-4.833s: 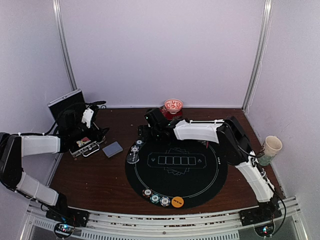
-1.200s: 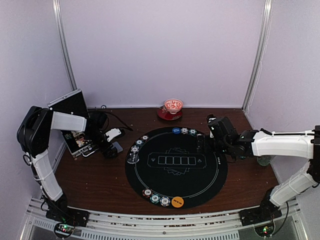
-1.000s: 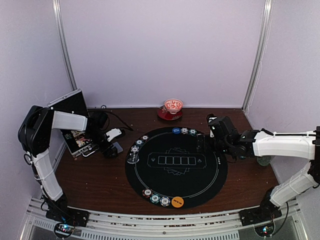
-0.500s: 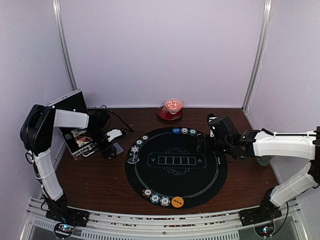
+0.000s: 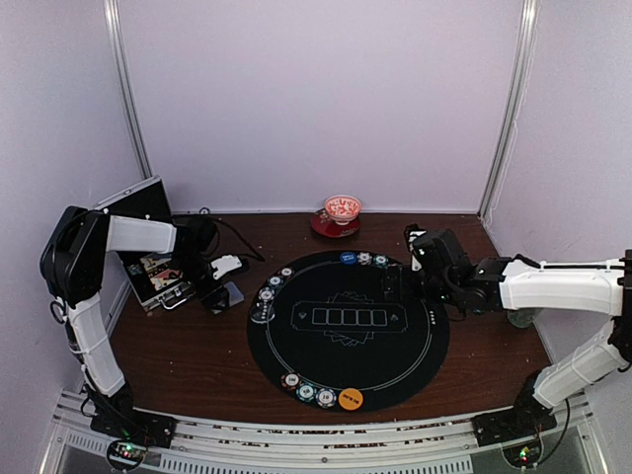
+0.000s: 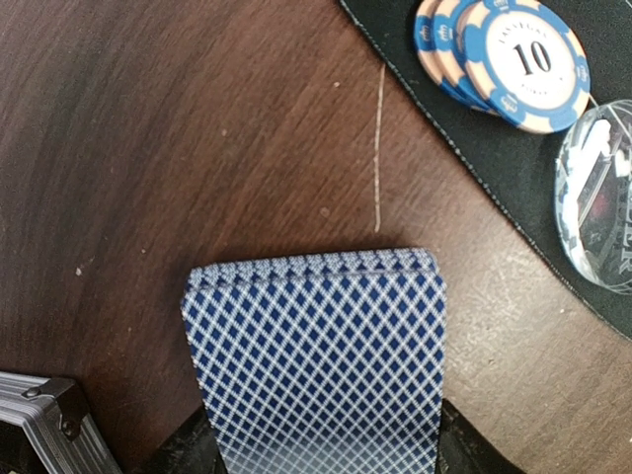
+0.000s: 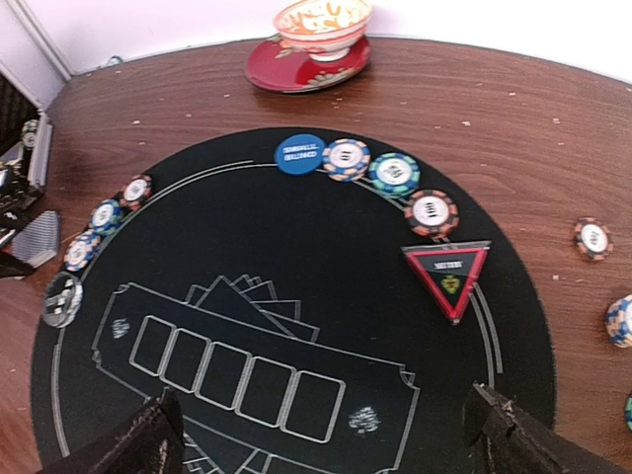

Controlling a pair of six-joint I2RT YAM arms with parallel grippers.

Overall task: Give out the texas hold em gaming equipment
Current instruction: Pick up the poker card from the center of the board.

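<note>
- Three poker chips (image 5: 307, 392) and the orange marker disc (image 5: 351, 399) sit on the near rim of the black mat (image 5: 346, 341). That seat looks served.
- Up the left rim, a row of edge chips (image 5: 269, 291) and a clear disc (image 5: 262, 313) lie on the mat.
- Just beside them on the bare desk (image 5: 197, 355) is the deck of playing cards (image 6: 316, 346), and here's the change! The left gripper (image 6: 318, 456) has drawn its fingers in over the last second, and they now clamp the deck's two long sides.
- That means the cards are secured. My read is that a lift toward the mat comes next. No cards lie on its printed boxes yet, so dealing hasn't begun.
- Behind that arm, the open case (image 5: 156, 279) stands by the wall.
- Across the mat, the right gripper (image 7: 318, 400) hovers over the right side, barely shifted, fingers spread wide with nothing between them.
- On the far rim, the blue marker disc (image 7: 299, 154) leads three far chips (image 7: 395, 173) and a red triangle (image 7: 449, 276), with loose chips (image 7: 592, 238) off the mat.
- Farthest back stands the bowl (image 5: 343, 207) on its saucer (image 5: 331, 226).
</note>
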